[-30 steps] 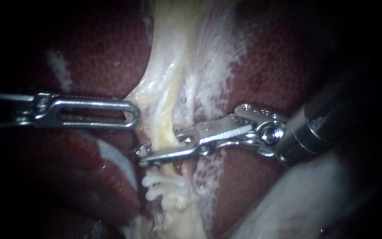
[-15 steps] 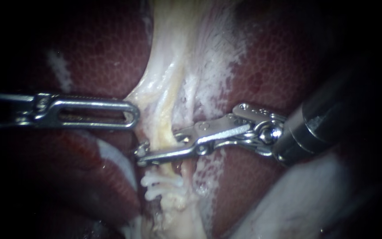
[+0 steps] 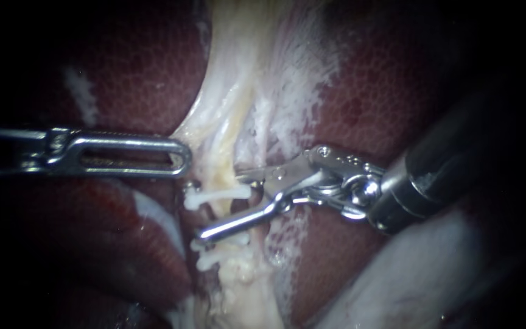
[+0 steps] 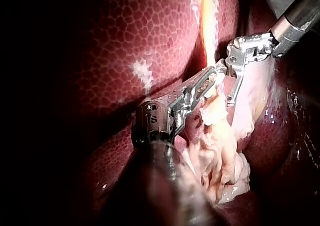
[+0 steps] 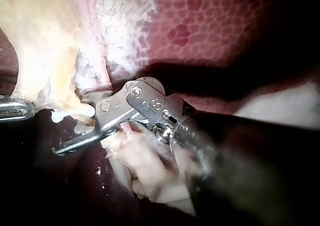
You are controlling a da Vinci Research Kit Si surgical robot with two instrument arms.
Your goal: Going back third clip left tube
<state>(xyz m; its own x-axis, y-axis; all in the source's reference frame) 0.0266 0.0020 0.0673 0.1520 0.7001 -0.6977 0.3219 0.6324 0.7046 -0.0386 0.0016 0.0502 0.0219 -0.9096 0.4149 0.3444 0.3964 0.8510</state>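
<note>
A pale tube (image 3: 226,167) runs down between dark red liver lobes (image 3: 366,91). A white clip (image 3: 217,195) sits across it, with two more white clips (image 3: 219,251) just below. My right instrument (image 3: 227,205) comes in from the right; its jaws are open around the tube, the upper clip between them and untouched. My left instrument (image 3: 181,158) reaches in from the left, its slotted jaws shut on the pale tissue at the tube's edge. The left wrist view shows those jaws (image 4: 204,84) in the tissue band. In the right wrist view the open jaws (image 5: 75,122) stand by the clip (image 5: 58,117).
Liver surrounds the tube on both sides. A pale whitish mass (image 3: 409,274) lies under the right instrument's shaft. Ragged pale tissue (image 4: 220,151) hangs beside the left instrument's shaft. White filmy tissue (image 3: 293,79) spreads over the liver right of the tube.
The right instrument's jaws, earlier closed across the tube, have opened and left a white clip on it. The lower jaw has swung down. The left instrument has not moved.
</note>
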